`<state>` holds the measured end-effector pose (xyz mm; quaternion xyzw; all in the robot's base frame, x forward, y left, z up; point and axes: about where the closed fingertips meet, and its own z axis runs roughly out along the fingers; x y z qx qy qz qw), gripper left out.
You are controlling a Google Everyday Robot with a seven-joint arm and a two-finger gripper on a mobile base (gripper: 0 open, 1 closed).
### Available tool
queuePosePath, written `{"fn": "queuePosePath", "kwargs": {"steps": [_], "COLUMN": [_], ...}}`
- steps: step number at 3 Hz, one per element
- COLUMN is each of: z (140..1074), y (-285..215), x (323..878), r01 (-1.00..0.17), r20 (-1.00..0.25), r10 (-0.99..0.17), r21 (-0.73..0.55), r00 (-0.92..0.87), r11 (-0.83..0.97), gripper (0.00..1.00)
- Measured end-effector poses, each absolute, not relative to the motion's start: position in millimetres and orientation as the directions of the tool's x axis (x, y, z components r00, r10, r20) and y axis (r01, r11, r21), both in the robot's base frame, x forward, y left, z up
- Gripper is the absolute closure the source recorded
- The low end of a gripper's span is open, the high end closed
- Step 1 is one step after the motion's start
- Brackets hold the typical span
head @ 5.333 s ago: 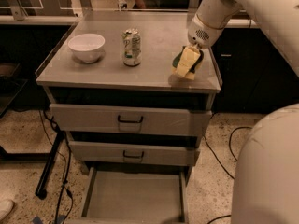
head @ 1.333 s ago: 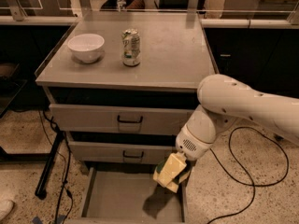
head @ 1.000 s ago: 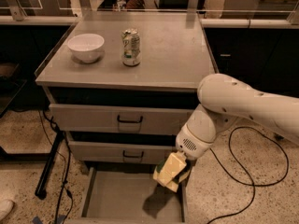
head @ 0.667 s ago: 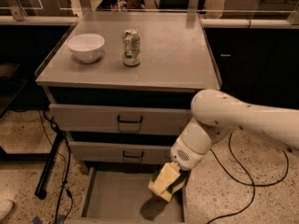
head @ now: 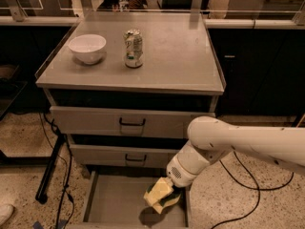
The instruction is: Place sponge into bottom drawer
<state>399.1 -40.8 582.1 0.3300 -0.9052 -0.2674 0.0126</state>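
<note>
Grey metal tabletop (head: 181, 56) is carrying a white round bowl (head: 87, 47) and a silver drink can (head: 133, 48). Below, over the right side of the open grey bottom drawer (head: 112, 204), the pincer (head: 167, 191) is gripping the yellow-and-green sponge (head: 157, 195).

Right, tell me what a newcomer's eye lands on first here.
The big white arm reaching in from the right, its hand holding a yellow-green sponge just above the open bottom drawer. Next, the white bowl and the can standing side by side on the cabinet top.
</note>
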Motion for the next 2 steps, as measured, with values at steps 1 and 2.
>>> {"fn": "queuePosePath", "kwargs": {"steps": [1, 2], "z": [580, 569], "y": [-39, -38], "x": [403, 398], "r01": [-0.589, -0.570], "r20": [-0.164, -0.164], "r10": [-0.595, -0.575], "r21": [0.488, 0.500], "r00": [-0.787, -0.801], "r11": [0.645, 0.652], "gripper": [1.00, 1.00]}}
